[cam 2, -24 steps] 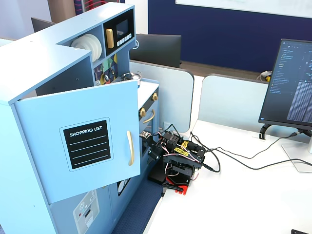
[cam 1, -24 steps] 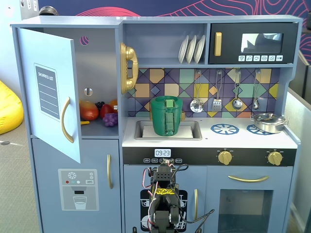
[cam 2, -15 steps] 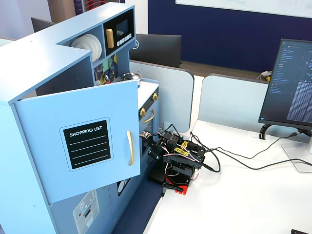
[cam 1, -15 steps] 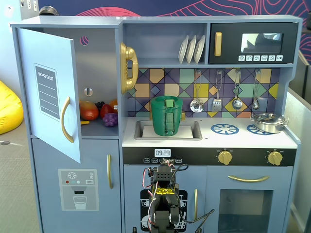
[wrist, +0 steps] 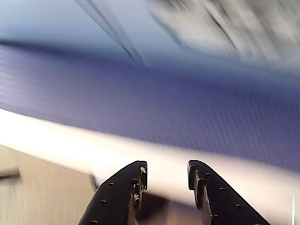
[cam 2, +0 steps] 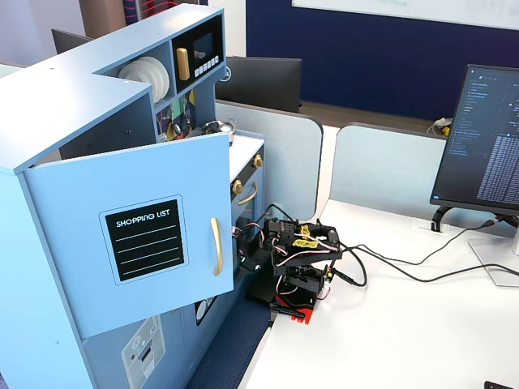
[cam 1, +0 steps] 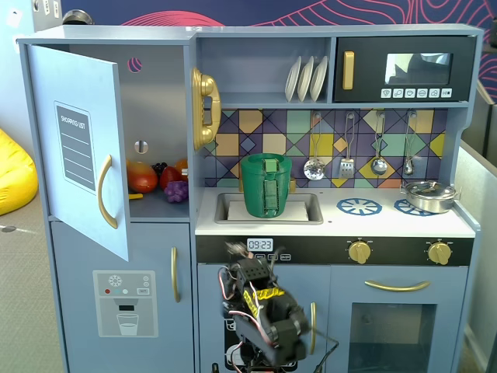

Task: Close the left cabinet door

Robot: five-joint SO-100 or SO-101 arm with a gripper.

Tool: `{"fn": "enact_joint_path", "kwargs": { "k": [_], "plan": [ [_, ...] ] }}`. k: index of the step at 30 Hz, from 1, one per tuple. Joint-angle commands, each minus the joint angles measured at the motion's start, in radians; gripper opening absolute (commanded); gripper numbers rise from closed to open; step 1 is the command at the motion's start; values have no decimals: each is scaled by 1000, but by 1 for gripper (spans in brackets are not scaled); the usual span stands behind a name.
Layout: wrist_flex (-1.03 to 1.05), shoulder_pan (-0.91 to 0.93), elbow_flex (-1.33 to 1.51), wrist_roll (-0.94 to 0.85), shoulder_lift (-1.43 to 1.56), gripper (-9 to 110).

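In a fixed view the left cabinet door (cam 1: pixel 78 148) stands open on the far left, and toy fruit (cam 1: pixel 159 180) sits on the shelf behind it. Right of that a cup (cam 1: pixel 266 184) sits in the sink (cam 1: pixel 230 210) — plates (cam 1: pixel 306 78) stand above. The arm (cam 1: pixel 260 311) is low down in front, right of the door.

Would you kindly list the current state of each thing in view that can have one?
left cabinet door: swung wide open, toy fruit visible inside.
microwave door: closed.
oven door: closed.
lower dispenser door: closed.
gripper: open, holding nothing.
monitor: switched on.
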Motion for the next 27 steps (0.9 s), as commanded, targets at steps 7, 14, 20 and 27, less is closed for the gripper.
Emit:
{"fn": "enact_joint_path", "kwargs": {
  "k": [7, 14, 20, 27],
  "plan": [
    [-460, -627, -189, -305, -92, 0],
    [-805, -914, -204, -411, -176, 0],
    [-1006, -1081, -241, -440, -276, 0],
    [-1127, -1169, -304, -459, -426, 0]
  ]
}}
